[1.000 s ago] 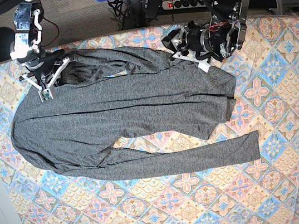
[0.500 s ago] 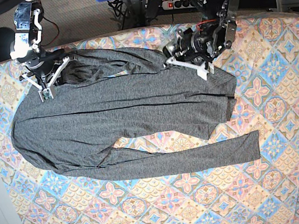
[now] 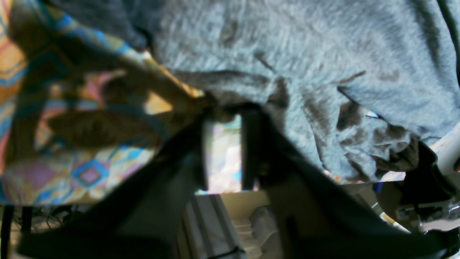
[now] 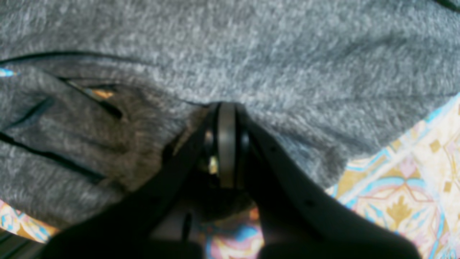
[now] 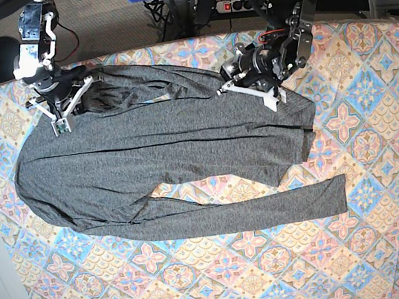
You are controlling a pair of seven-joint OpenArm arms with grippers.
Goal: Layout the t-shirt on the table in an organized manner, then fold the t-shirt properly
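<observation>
- The t-shirt [image 5: 163, 155] is lying spread on the table [image 5: 386, 189], its long axis running across the base view from side to side, with a long strip of fabric trailing along the near edge.
- The right gripper [image 5: 65, 113] is sitting at the far corner of the garment on the base view's left; in its wrist view the jaws are pressed together with grey knit bunched against the tips [image 4: 226, 108], so it is judged to be clenched on the fabric.
- The left gripper [image 5: 251, 89] is raised above the table at the far edge of the garment toward the base view's right. Its wrist view shows a narrow gap between the jaws with the tablecloth visible through it, and the cloth edge lying at the tips [image 3: 222, 111]; whether fabric is pinched cannot be told.
- Both grippers are along the same far edge, well apart, with the garment body extending toward the near side from each.
- The coming move is judged to depend on that shared edge: the left gripper is nearer the loose far corner on its side.
</observation>
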